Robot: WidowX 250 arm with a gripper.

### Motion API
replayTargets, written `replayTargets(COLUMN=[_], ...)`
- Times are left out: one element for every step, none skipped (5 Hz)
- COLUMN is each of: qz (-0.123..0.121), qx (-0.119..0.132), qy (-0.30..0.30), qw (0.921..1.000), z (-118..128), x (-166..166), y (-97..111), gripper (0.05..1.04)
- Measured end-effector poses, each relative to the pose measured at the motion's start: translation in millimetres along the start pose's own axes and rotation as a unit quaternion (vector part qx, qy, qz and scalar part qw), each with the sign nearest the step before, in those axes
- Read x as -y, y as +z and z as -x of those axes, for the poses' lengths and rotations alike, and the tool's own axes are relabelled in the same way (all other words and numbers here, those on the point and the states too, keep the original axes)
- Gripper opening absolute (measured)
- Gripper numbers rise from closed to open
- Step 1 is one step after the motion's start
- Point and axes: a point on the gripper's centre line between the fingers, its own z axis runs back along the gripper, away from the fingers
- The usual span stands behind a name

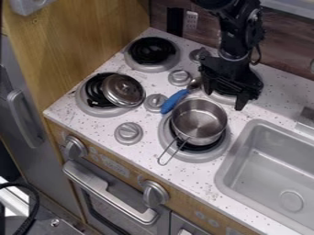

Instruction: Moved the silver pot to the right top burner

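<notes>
Silver pot (199, 121) is seated on the lower right burner (197, 157), claw (224, 99) is held spread behind it, and the blue-handled utensil (175, 100) could be dragged along, its handle apparently being rested against the rim.
</notes>
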Motion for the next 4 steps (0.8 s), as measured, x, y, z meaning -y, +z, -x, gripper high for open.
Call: replayTargets(qz=[0.000, 0.019, 0.018, 0.027], qx=[-0.023, -0.052, -0.080, -0.106], qy=[-0.001, 0.014, 0.023, 0.030], qw=[0.9997, 0.9984, 0.9964, 0.9936], z=[11.5, 20.8, 22.8, 29.0], x=[1.6, 6.8, 6.2, 9.3], y=[-13.2, -35.4, -57.4, -73.3], gripper=[0.999, 0.999, 0.999, 0.999])
